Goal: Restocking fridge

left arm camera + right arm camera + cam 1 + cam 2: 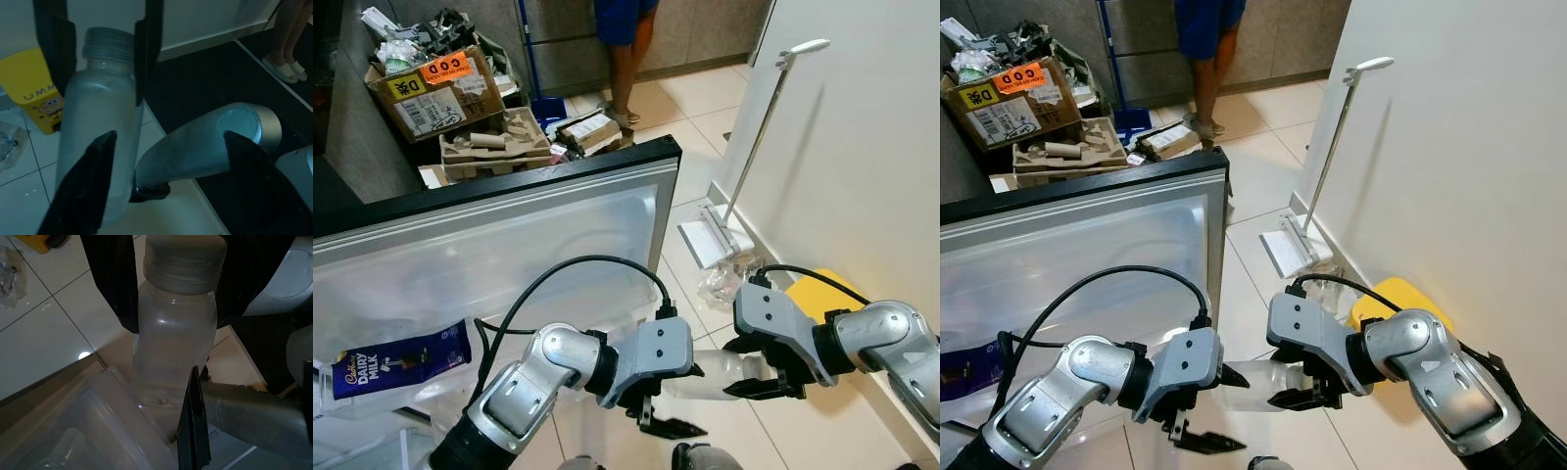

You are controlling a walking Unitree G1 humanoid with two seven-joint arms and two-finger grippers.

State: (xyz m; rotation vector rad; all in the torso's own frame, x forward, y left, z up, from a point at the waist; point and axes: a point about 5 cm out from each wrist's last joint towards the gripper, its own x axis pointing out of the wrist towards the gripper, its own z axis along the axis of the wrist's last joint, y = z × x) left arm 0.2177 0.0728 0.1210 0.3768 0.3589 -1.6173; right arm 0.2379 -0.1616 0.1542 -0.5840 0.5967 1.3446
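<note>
Between the two end effectors, over the tiled floor beside the open fridge door, a clear bottle hangs. Right end effector clamps its capped end; left end effector stands open beside its base. Mistimed release would drop it.

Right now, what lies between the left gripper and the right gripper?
A clear plastic bottle spans the gap between the left gripper and the right gripper, seen in both eye views.
</note>
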